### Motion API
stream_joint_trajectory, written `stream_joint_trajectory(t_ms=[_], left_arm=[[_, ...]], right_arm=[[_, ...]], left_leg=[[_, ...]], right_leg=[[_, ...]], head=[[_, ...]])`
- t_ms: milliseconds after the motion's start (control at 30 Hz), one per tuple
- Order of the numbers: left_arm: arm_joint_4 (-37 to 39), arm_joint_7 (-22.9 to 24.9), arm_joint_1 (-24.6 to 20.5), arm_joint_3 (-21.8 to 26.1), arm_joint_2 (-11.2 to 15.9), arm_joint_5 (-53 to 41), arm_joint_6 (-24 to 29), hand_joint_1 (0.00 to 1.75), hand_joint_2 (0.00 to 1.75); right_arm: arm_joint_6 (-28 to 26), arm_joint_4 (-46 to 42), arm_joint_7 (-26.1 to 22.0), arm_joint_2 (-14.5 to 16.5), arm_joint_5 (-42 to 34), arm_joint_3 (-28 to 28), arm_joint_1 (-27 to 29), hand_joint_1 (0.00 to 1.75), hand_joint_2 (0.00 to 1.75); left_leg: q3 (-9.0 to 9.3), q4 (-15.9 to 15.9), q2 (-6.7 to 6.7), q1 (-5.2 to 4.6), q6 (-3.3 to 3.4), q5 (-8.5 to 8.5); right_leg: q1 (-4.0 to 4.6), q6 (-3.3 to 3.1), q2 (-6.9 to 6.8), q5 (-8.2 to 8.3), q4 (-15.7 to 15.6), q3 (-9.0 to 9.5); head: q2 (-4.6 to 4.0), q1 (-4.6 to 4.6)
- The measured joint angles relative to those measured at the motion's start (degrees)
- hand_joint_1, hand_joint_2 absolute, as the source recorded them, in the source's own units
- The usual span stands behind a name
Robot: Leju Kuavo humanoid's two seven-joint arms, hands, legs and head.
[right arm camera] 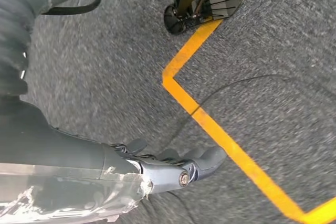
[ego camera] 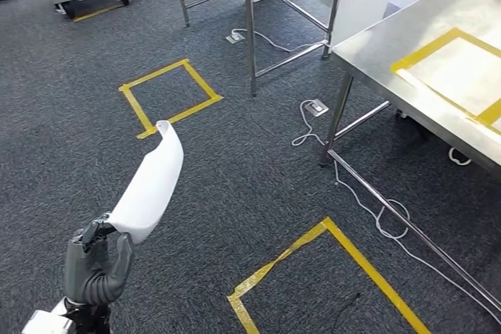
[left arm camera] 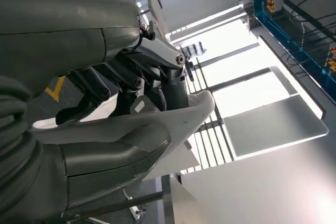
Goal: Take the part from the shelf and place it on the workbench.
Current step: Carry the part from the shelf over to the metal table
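We see our right hand (right arm camera: 174, 169) hanging above dark grey carpet (right arm camera: 99, 66), fingers (right arm camera: 206, 158) stretched out fairly straight with nothing in them. The thick grey thumb lies alongside them. A yellow tape line (right arm camera: 222, 135) runs across the carpet beneath the fingertips and bends at a corner just beyond them. A thin dark cable (right arm camera: 253, 80) crosses the tape and trails over the carpet.

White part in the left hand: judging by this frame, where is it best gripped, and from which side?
Probably where the left hand grips the white part now: the lower end, taken from below. The part is a long curved shell, so its thin edge fits between thumb and fingers, leaving the curled far end free.
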Motion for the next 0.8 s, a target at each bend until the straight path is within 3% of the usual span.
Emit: stream_joint_trajectory(t_ms=[67, 133, 167, 233, 267, 300, 367, 433, 467, 500, 533, 600, 667, 733, 767, 800], left_arm=[[0.0, -0.4, 0.0, 0.0, 0.1, 0.5, 0.2, 1.75, 1.75], [-0.3, -0.9, 0.2, 0.2, 0.1, 1.5, 0.2, 1.75, 1.75], [-0.6, -1.2, 0.4, 0.5, 0.0, 2.3, 0.1, 1.75, 1.75], [-1.7, -2.1, 0.9, 1.2, -0.8, 4.4, -0.4, 1.75, 1.75], [-2.4, -2.3, 1.1, 1.5, -1.5, 5.0, -0.6, 1.75, 1.75], [-3.2, -2.2, 1.3, 1.8, -2.1, 4.9, -0.7, 1.75, 1.75], [-4.6, -1.4, 2.4, 2.3, -2.8, 3.5, -0.6, 1.75, 1.75], [-5.6, -0.9, 3.7, 3.3, -3.0, 3.5, -1.4, 1.75, 1.75], [-5.9, -1.0, 4.1, 4.0, -3.2, 4.4, -2.4, 1.75, 1.75], [-6.1, -1.1, 4.1, 4.7, -3.3, 5.2, -3.6, 1.75, 1.75], [-6.3, -1.1, 3.8, 5.6, -3.6, 5.7, -4.9, 1.75, 1.75], [-6.4, -0.7, 3.1, 7.0, -4.3, 5.7, -7.1, 1.75, 1.75], [-6.3, -0.3, 2.4, 7.7, -4.8, 5.0, -8.2, 1.75, 1.75], [-6.0, -0.1, 1.8, 7.7, -5.3, 4.0, -8.2, 1.75, 1.75], [-5.8, -0.1, 1.6, 7.7, -5.5, 3.7, -7.9, 1.75, 1.75], [-5.6, -0.1, 1.6, 7.7, -5.7, 3.5, -7.6, 1.75, 1.75]], right_arm=[[0.7, 0.0, 0.1, 0.0, 0.5, -0.3, -0.1, 0.00, 1.75], [1.6, 0.0, -0.3, -0.1, 1.9, -0.3, -0.4, 0.00, 1.75], [2.0, 0.0, -0.6, 0.0, 2.9, -0.3, -0.5, 0.00, 1.75], [2.7, 0.1, -1.0, 0.1, 5.1, 0.2, -0.3, 0.00, 1.75], [2.9, 0.1, -1.0, 0.2, 6.2, 0.6, 0.0, 0.00, 1.75], [3.0, 0.2, -0.7, 0.4, 7.5, 1.1, 0.1, 0.00, 1.75], [3.0, 0.3, 0.0, 0.8, 9.7, 2.3, 0.1, 0.00, 1.75], [2.8, 0.3, 0.4, 1.2, 11.2, 3.7, -0.2, 0.00, 1.75], [2.7, 0.4, 0.2, 1.4, 11.4, 4.2, -0.3, 0.00, 1.75], [2.5, 0.4, -0.3, 1.5, 11.2, 4.5, -0.3, 0.00, 1.75], [2.3, 0.4, -1.0, 1.6, 10.7, 4.7, -0.4, 0.00, 1.75], [2.1, 0.4, -2.7, 1.5, 9.4, 4.7, -0.9, 0.00, 1.75], [2.2, 0.4, -4.0, 1.4, 8.4, 4.7, -1.5, 0.00, 1.75], [2.5, 0.4, -5.0, 1.2, 7.0, 4.2, -1.6, 0.00, 1.75], [2.7, 0.4, -5.3, 1.2, 6.3, 3.8, -1.5, 0.00, 1.75], [2.6, 0.4, -5.3, 1.0, 6.1, 3.4, -1.4, 0.00, 1.75]], left_leg=[[3.48, -7.4, -1.98, 0.32, 0.10, 4.19], [6.02, -13.2, -4.37, 0.70, 0.25, 5.98], [6.36, -14.2, -4.87, 0.73, 0.43, 5.99], [6.36, -14.5, -3.74, 0.63, 1.17, 6.15], [6.38, -14.7, -3.09, 0.62, 1.60, 6.33], [6.40, -14.8, -2.38, 0.63, 2.01, 6.49], [6.44, -14.9, -0.82, 0.44, 2.53, 6.57], [6.44, -14.9, 1.09, 0.16, 2.72, 6.49], [6.45, -14.9, 1.99, 0.08, 2.76, 6.45], [6.50, -14.9, 2.75, 0.04, 2.74, 6.40], [6.62, -14.9, 3.42, 0.03, 2.68, 6.32], [6.96, -14.7, 4.60, -0.20, 2.28, 5.99], [7.20, -14.5, 5.68, -0.53, 1.70, 5.73], [7.32, -14.6, 6.88, -0.60, 1.21, 5.65], [7.32, -14.4, 6.67, -0.50, 0.91, 5.35], [7.01, -13.6, 5.65, -0.38, 0.60, 4.52]], right_leg=[[-0.08, 0.41, 1.71, 0.23, 0.0, -0.07], [-0.04, 1.08, 3.30, 0.49, 0.2, -0.59], [-0.06, 1.50, 3.99, 0.69, 0.2, -0.92], [-0.31, 2.32, 5.02, 1.13, -0.2, -1.54], [-0.26, 2.59, 4.14, 0.95, 0.0, -1.84], [-0.13, 2.78, 2.41, 0.06, 1.2, -2.50], [0.17, 2.91, -2.02, -3.70, 7.2, -5.11], [0.16, 3.00, -3.63, -7.29, 14.8, -8.28], [0.16, 3.01, -3.81, -7.71, 16.5, -8.77], [0.16, 2.99, -3.96, -7.00, 15.8, -8.05], [0.18, 2.93, -4.36, -5.46, 13.0, -6.19], [0.40, 2.65, -7.01, -2.37, 5.0, -1.34], [0.68, 2.16, -8.72, -1.26, 0.8, 0.96], [0.75, 1.58, -7.56, -1.10, 0.5, 0.74], [0.66, 1.28, -6.85, -0.95, 0.4, 0.64], [0.51, 0.94, -6.08, -0.76, 0.3, 0.55]], head=[[0.00, 0.00], [0.00, 0.00], [0.00, -0.04], [0.00, -0.04], [0.00, -0.02], [0.00, 0.18], [0.00, 0.52], [0.00, 0.66], [0.00, 0.65], [0.00, 0.67], [0.00, 0.66], [0.00, 0.69], [0.00, 0.52], [0.00, 0.32], [0.00, 0.28], [0.00, 0.20]])
